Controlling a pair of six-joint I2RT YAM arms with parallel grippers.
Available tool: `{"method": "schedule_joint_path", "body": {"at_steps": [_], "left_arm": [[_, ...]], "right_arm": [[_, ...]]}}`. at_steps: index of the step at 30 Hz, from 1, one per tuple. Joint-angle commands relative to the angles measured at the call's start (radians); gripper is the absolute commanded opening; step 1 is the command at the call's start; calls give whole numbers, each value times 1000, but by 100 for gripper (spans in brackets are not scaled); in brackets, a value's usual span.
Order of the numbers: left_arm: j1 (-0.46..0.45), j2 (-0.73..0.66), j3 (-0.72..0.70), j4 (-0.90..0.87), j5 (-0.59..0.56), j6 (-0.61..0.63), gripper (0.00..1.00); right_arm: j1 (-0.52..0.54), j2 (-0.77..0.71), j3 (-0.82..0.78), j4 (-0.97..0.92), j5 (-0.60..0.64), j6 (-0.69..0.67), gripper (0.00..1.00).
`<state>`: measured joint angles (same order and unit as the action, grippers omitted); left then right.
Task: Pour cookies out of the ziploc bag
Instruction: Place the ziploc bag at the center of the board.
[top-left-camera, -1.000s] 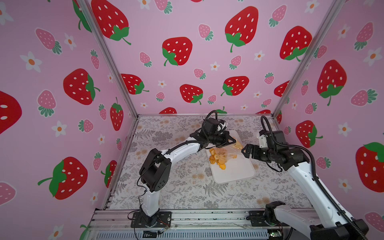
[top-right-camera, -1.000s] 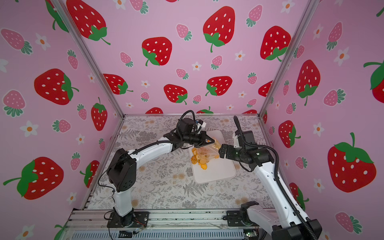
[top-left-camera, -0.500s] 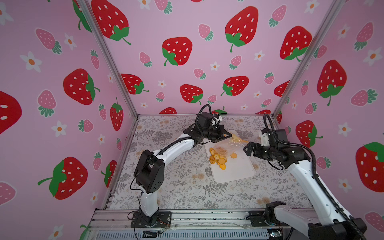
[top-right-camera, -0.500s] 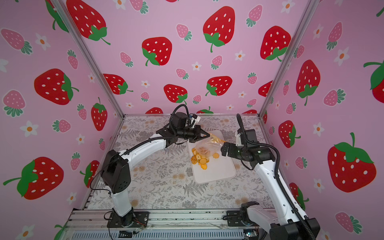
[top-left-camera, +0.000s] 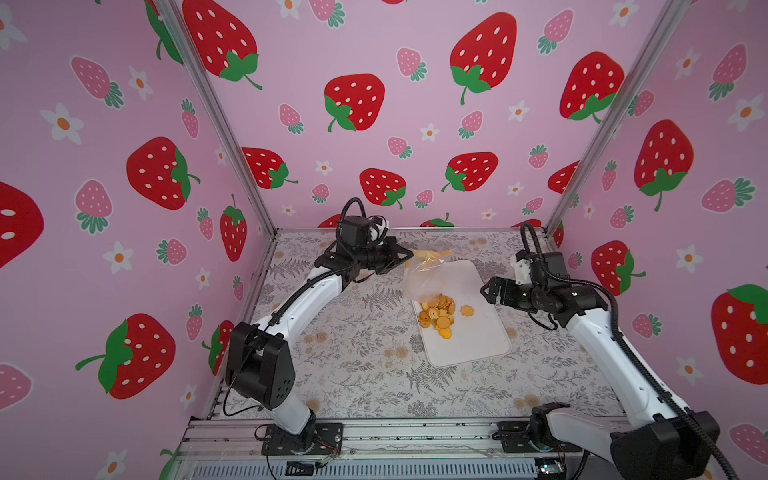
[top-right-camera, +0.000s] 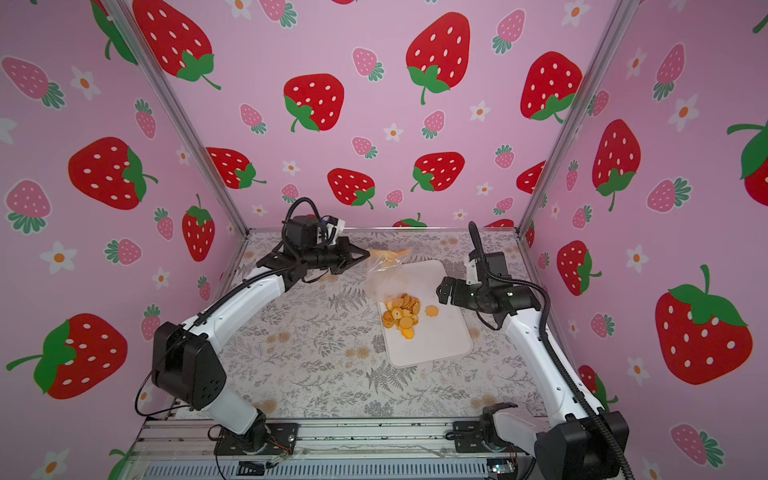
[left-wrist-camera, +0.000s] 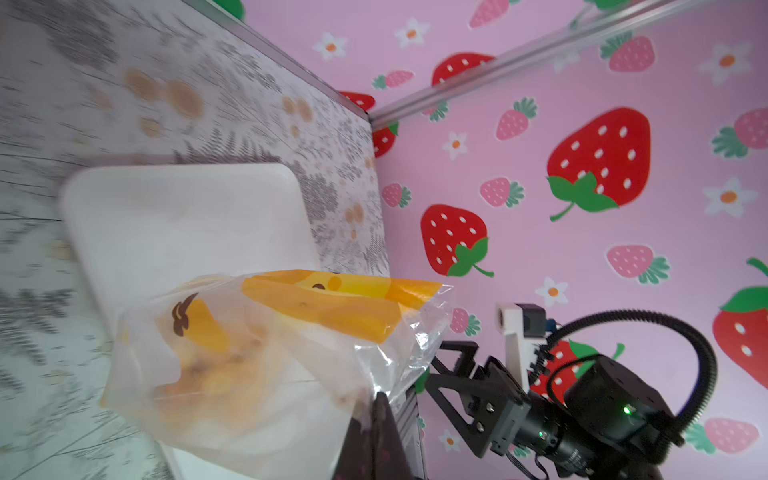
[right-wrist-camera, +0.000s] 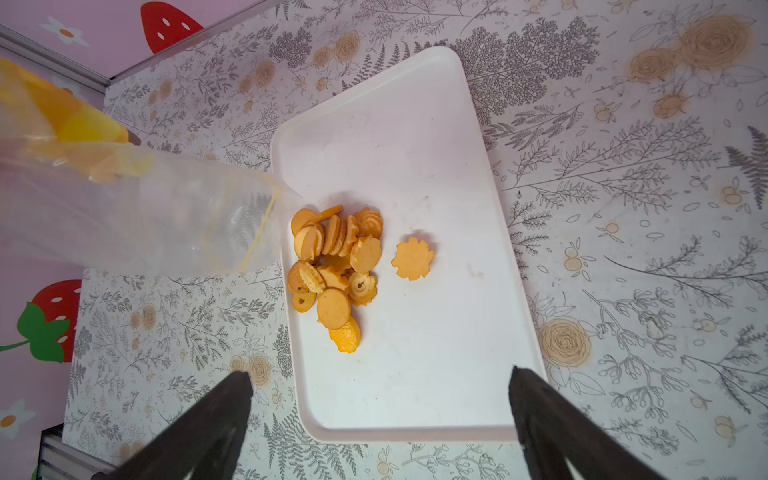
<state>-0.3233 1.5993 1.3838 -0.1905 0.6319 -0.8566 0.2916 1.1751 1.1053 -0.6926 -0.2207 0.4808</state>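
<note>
Left gripper (top-left-camera: 408, 254) clamped on ziploc bag (top-left-camera: 419, 276) by yellow end, long axis slanting down, mouth toward cookies (top-left-camera: 437, 311) piled on tray (top-left-camera: 473, 334). Right gripper (top-left-camera: 485, 291) gaping wide beside tray. Bag mouth only clear from right wrist.

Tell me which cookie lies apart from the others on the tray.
The flat flower-shaped cookie, alone on the white tray, on the side of the heap away from the ziploc bag. All the rest overlap in that heap.
</note>
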Motion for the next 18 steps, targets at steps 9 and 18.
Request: {"method": "schedule_joint_path", "body": {"at_steps": [9, 18], "left_arm": [[113, -158, -269, -55, -235, 244, 0], [-49, -287, -601, -30, -556, 153, 99]], "right_arm": [[-6, -15, -58, 106, -43, 4, 99], [-6, -133, -183, 234, 106, -26, 99]]}}
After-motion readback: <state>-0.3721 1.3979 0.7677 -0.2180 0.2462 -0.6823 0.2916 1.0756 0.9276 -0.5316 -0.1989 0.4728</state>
